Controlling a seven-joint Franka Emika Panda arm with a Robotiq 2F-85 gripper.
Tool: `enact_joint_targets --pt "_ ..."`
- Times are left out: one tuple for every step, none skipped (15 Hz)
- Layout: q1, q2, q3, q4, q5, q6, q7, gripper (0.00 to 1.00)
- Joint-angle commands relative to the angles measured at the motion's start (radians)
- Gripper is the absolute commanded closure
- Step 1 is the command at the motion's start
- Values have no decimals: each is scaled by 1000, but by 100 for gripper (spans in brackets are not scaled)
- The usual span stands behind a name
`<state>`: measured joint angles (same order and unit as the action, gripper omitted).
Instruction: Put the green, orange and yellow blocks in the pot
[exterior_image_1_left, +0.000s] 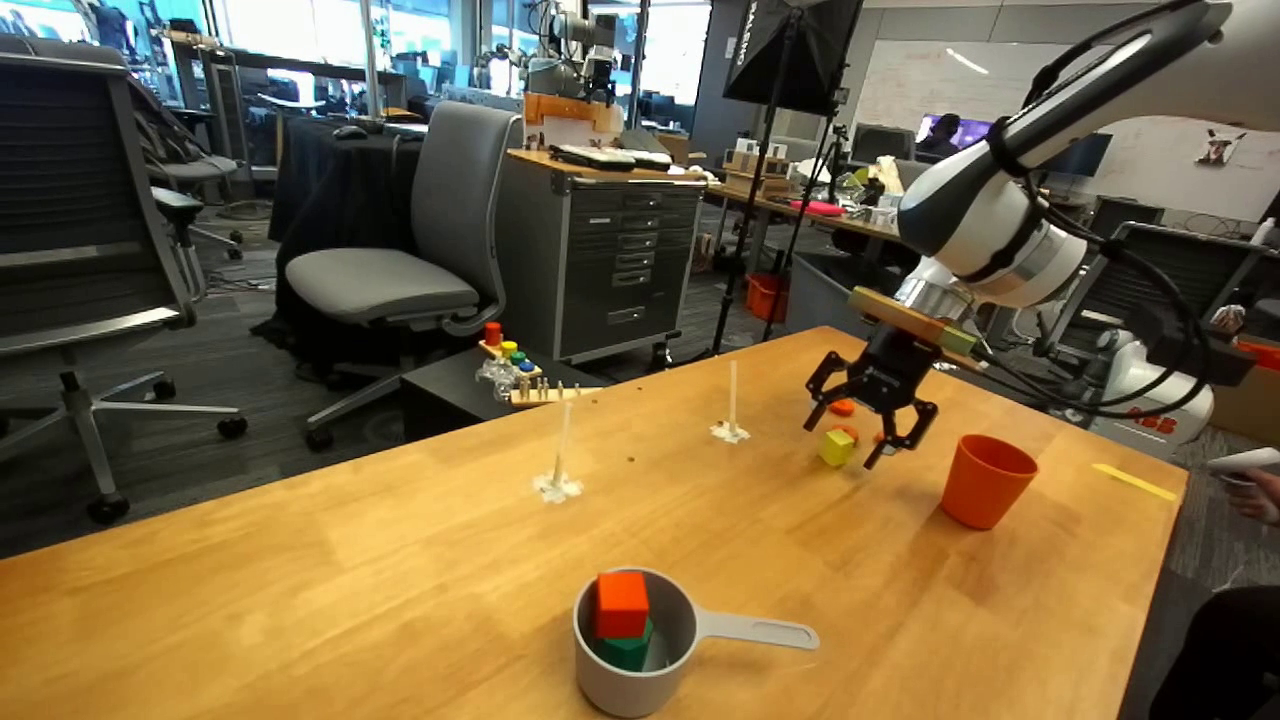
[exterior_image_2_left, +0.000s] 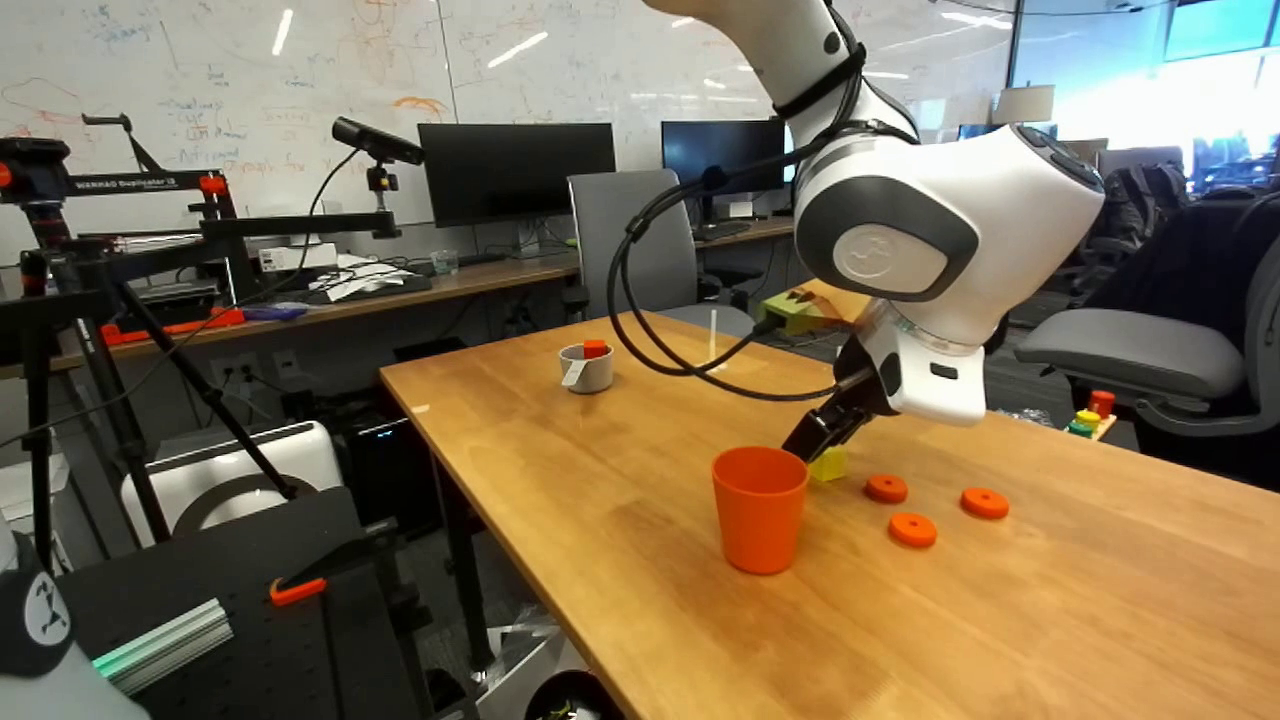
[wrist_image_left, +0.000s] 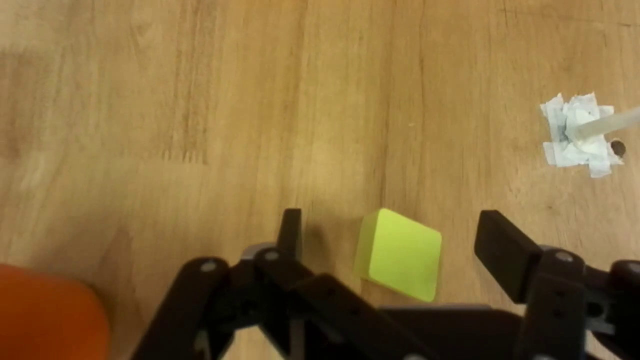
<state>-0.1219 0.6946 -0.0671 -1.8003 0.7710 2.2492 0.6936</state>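
The yellow block (exterior_image_1_left: 837, 449) lies on the table and also shows in an exterior view (exterior_image_2_left: 829, 464). In the wrist view the yellow block (wrist_image_left: 405, 255) sits between the two fingers, touching neither. My gripper (wrist_image_left: 391, 227) is open and empty, with its fingers on either side of the block; it points down in an exterior view (exterior_image_1_left: 840, 446). The grey pot (exterior_image_1_left: 625, 692) stands far from the gripper; it shows in an exterior view (exterior_image_2_left: 588, 377). The orange block (exterior_image_1_left: 622, 604) lies in the pot on top of the dark green block (exterior_image_1_left: 628, 648), rising above the rim.
An orange-red cup (exterior_image_2_left: 760, 515) stands close to the gripper and shows at the wrist view's lower left (wrist_image_left: 47, 315). Several flat orange discs (exterior_image_2_left: 912, 530) lie near the yellow block. Thin upright sticks (exterior_image_1_left: 733, 400) are taped to the table; one base shows in the wrist view (wrist_image_left: 582, 135).
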Motion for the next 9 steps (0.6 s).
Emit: enact_joint_targets --pt "-7 -51 -11 -50 30 21 -20 41" --pt "-9 -54 -12 -51 31 21 -20 49" --pt "-11 -58 -13 -54 32 22 -20 58" --pt "-12 -64 -13 -56 31 24 -21 65" --pt "-12 -69 -11 -56 33 22 -23 73" --pt "-11 -76 -8 -54 33 21 -26 80" --pt "-11 -84 -2 -52 38 15 -31 89" --pt "-10 -93 5 -50 43 9 -36 92" --pt "-4 -108 17 -48 48 -2 -45 92"
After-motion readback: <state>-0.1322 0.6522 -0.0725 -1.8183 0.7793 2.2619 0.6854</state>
